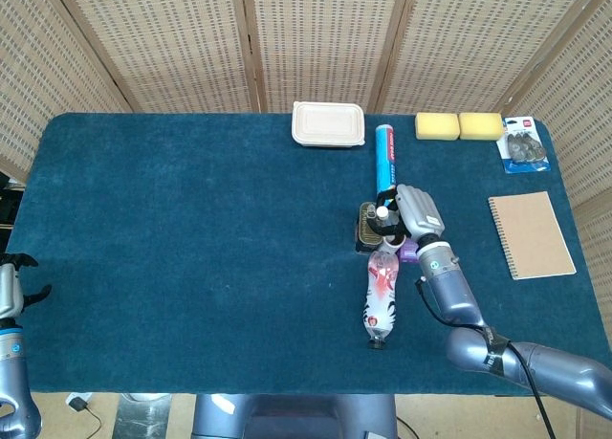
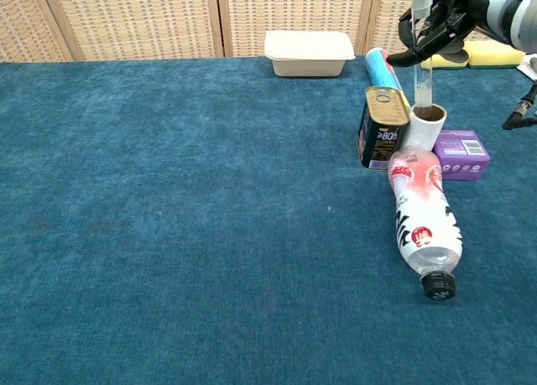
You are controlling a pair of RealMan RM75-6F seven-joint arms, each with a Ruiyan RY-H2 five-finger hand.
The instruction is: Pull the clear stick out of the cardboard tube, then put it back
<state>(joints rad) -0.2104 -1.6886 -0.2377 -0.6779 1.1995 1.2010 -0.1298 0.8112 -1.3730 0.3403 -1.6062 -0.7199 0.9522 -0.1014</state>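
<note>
- Plastic bottle (image 2: pixel 424 221) lay on the bench, well below the fingers.
- Cardboard tube (image 2: pixel 427 125) stood directly under them.
- Right hand (image 2: pixel 445 20): fingers (image 2: pixel 413 53) pinched the clear stick (image 2: pixel 421 62) upright, tip at the tube's mouth.
- Judgement: keep stick vertical, centred.
- Left hand (image 1: pixel 8 291) idle, fingers spread.

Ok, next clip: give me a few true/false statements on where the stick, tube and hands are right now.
1. The right hand holds the clear stick upright. True.
2. The stick is lying flat on the table. False: it stands vertical, its lower end at the mouth of the tube.
3. The tube stands upright between the can and the purple box. True.
4. The bottle stands upright beside the tube. False: it lies on its side, cap toward the camera.
5. The left hand is gripping the tube. False: it is at the table's near left edge, far from it, holding nothing.
</note>
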